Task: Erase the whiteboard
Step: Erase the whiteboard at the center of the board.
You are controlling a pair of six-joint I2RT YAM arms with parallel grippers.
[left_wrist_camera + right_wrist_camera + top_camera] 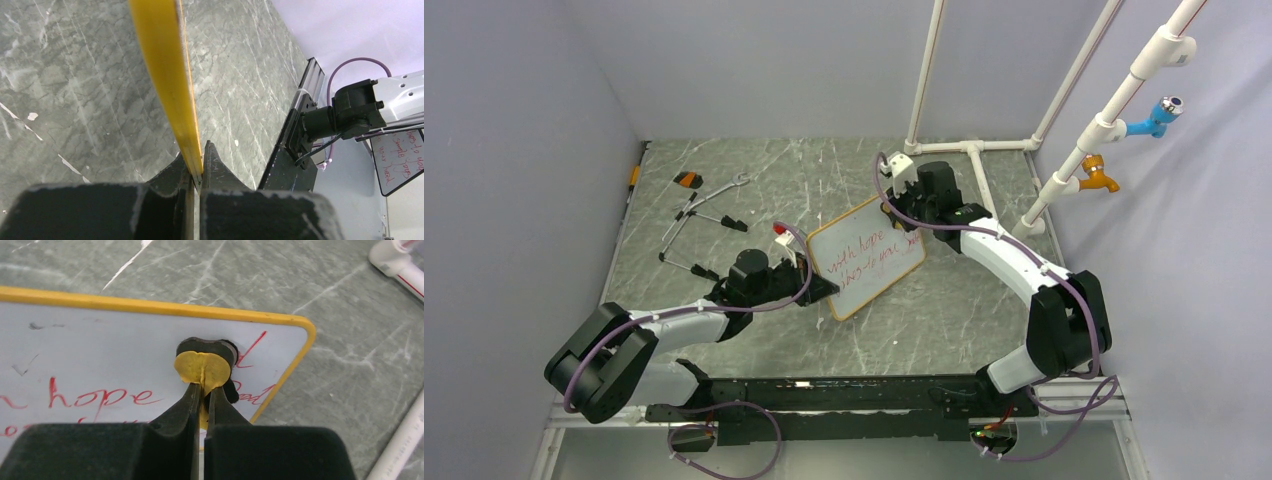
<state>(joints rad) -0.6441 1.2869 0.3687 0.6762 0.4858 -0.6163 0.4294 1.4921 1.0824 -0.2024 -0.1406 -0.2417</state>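
Nearest the arm bases, the left gripper (196,156) is clamped on the yellow frame edge of the whiteboard (864,260). The board sits tilted at mid-table, over the grey marbled table (944,320), between the two arms. Beyond it, the right gripper (202,390) is pinched on a small yellow-and-black pad (202,367) touching the board's corner beside red handwriting (100,397). Farther back lie hand tools (699,215) and white pipes (972,147).

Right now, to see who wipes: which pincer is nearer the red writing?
Right. The right pincer holds a yellow eraser against the whiteboard beside the red writing; the left pincer clamps its frame at the opposite end.
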